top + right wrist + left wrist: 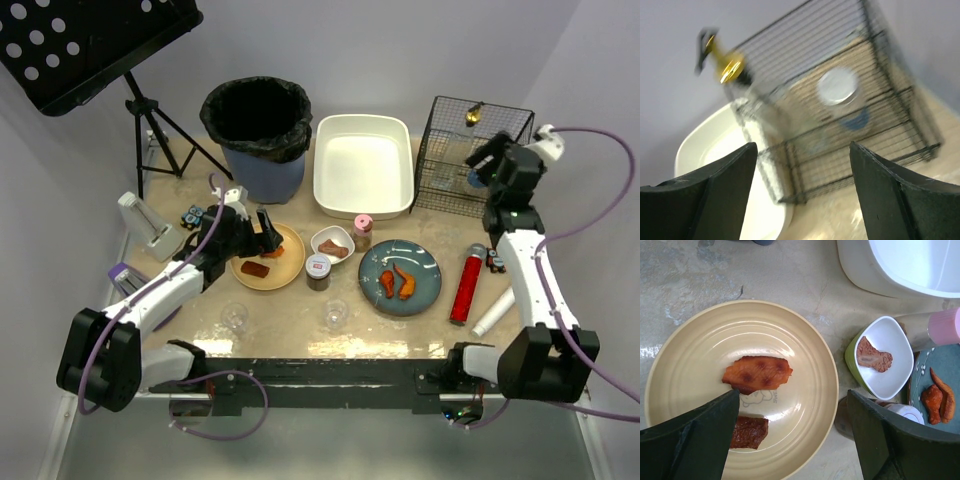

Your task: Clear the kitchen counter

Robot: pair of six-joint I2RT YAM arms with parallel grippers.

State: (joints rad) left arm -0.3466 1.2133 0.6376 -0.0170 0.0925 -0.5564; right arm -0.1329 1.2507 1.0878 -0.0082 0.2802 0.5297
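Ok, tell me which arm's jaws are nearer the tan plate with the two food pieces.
Left. The left arm holds its jaws open right above the tan plate; the right arm has its jaws far away at the back right, facing the wire basket.

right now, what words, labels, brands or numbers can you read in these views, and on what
No text can be read for sure.
Round beige plastic plate: faint grey print at its centre, too pale to read.
Small brown jar with white lid: red label, too small to read.
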